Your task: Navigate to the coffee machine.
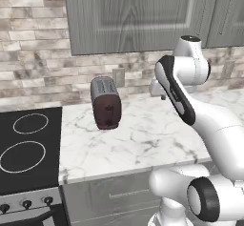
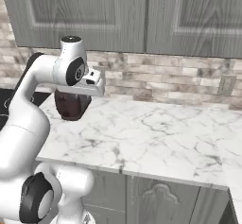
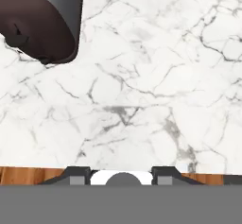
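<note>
Claw being held wide and empty over marble, coffee machine's place not being given away

Gripper (image 3: pixel 121 175) is being carried with its jaws wide apart and nothing between them, above the near edge of the white marble counter (image 1: pixel 143 139); a dark-brown toaster (image 1: pixel 106 103) is being seen just beyond and to the left, with a black stove (image 1: pixel 28 144) further left again. Behind these, the brick wall (image 1: pixel 38 72) and the grey cabinets (image 1: pixel 133 15) are being faced. Where the coffee machine is standing cannot be told, so driving along the counter is judged to be needed. The machine is being judged a rigid, fairly heavy, hard-shelled appliance that is not to be gripped at all: it is only being approached, and the arm is best held clear of it
</note>
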Controlling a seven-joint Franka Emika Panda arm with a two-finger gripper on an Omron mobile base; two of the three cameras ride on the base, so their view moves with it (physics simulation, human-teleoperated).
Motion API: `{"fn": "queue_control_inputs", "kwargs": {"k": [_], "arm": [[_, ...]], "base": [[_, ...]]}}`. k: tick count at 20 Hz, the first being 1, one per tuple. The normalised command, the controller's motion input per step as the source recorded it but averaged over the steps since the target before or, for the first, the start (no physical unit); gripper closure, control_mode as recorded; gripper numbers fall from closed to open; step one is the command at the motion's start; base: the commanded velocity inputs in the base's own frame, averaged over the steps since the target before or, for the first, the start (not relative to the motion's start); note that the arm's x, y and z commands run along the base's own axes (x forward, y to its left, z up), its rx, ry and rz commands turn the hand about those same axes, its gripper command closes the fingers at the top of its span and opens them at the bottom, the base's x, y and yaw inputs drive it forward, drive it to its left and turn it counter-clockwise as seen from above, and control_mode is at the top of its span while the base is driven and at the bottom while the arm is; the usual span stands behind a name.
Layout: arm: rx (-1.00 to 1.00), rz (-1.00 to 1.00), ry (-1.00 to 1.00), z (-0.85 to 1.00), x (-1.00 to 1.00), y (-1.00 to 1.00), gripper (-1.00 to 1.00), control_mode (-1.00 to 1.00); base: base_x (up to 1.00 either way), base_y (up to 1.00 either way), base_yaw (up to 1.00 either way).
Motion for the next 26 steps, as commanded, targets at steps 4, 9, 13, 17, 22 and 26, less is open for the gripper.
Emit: {"fn": "queue_control_inputs", "kwargs": {"k": [4,9,13,17,22,26], "arm": [[0.0,0.0,0.0,0.0,0.0,0.0,-1.0,1.0],[0.0,0.0,0.0,0.0,0.0,0.0,-1.0,1.0],[0.0,0.0,0.0,0.0,0.0,0.0,-1.0,1.0],[0.0,0.0,0.0,0.0,0.0,0.0,-1.0,1.0],[0.0,0.0,0.0,0.0,0.0,0.0,-1.0,1.0],[0.0,0.0,0.0,0.0,0.0,0.0,-1.0,1.0]], "base": [[-0.1,0.0,0.0],[-0.74,0.0,0.0],[-0.88,0.0,0.0],[-0.7,0.0,0.0],[-0.5,0.0,0.1],[-0.26,0.0,0.4]]}}
